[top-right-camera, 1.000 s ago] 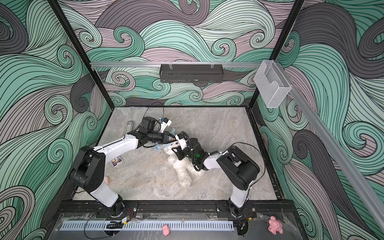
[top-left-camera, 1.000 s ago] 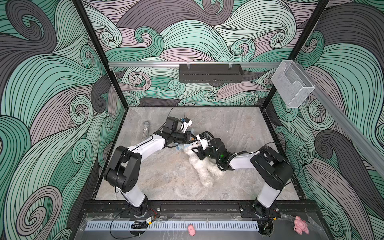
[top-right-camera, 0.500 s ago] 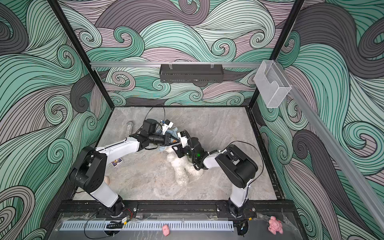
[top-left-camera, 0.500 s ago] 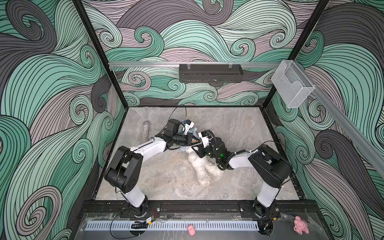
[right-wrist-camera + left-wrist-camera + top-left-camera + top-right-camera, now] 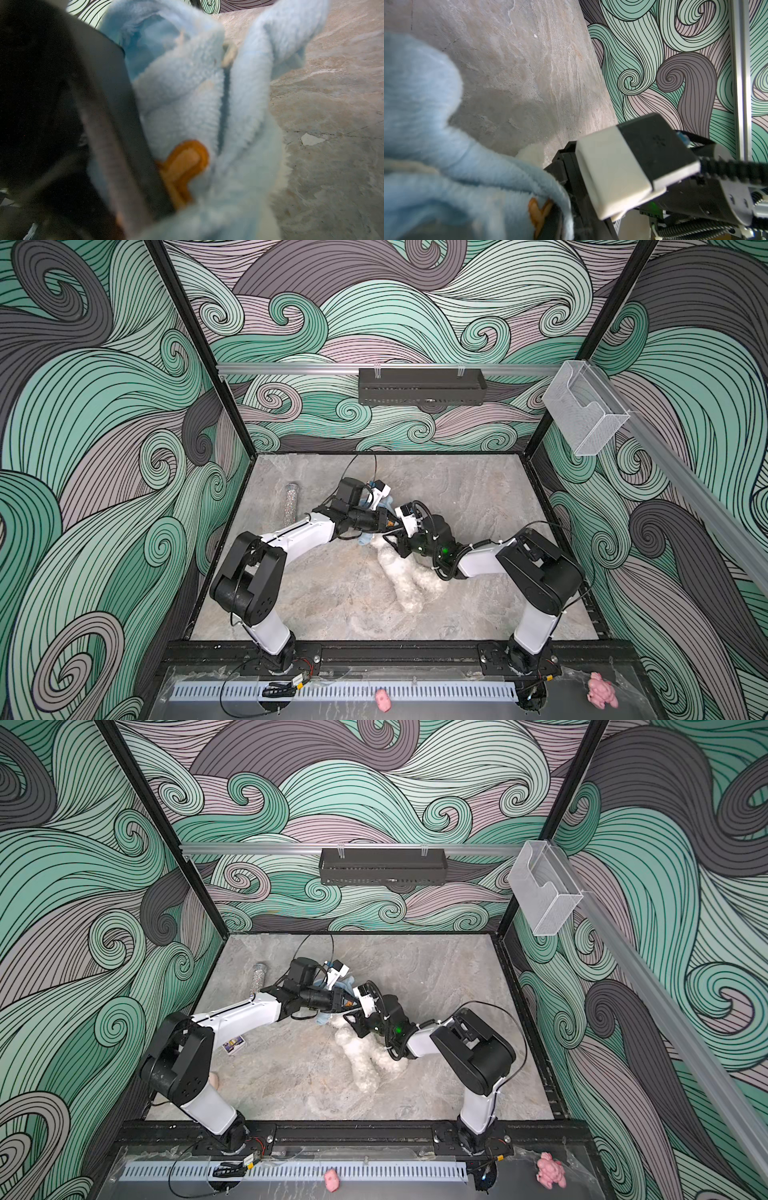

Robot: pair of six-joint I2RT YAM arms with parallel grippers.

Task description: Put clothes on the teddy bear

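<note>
The teddy bear (image 5: 409, 580) (image 5: 365, 1056) lies on the stone floor, white and fluffy, its head end hidden under the two grippers. A light-blue fleece garment (image 5: 366, 540) (image 5: 197, 93) is bunched there. My left gripper (image 5: 392, 524) (image 5: 353, 1004) reaches in from the left, and the fleece (image 5: 446, 166) drapes over its black fingers (image 5: 538, 212). The right gripper (image 5: 395, 542) (image 5: 357, 1025) meets it from the right. In the right wrist view the fleece comes straight out of the jaws and hides them. A tuft of bear fur (image 5: 531, 154) shows beside the fleece.
A glittery tube (image 5: 292, 502) lies at the back left and a small card (image 5: 233, 1044) by the left arm. Two pink plush toys (image 5: 382, 699) (image 5: 600, 689) sit outside the front rail. A black tray (image 5: 422, 385) and a clear box (image 5: 584, 410) hang on the walls.
The left gripper has moved only a little, still close to the right gripper over the bear's head end. The garment came along with it.
</note>
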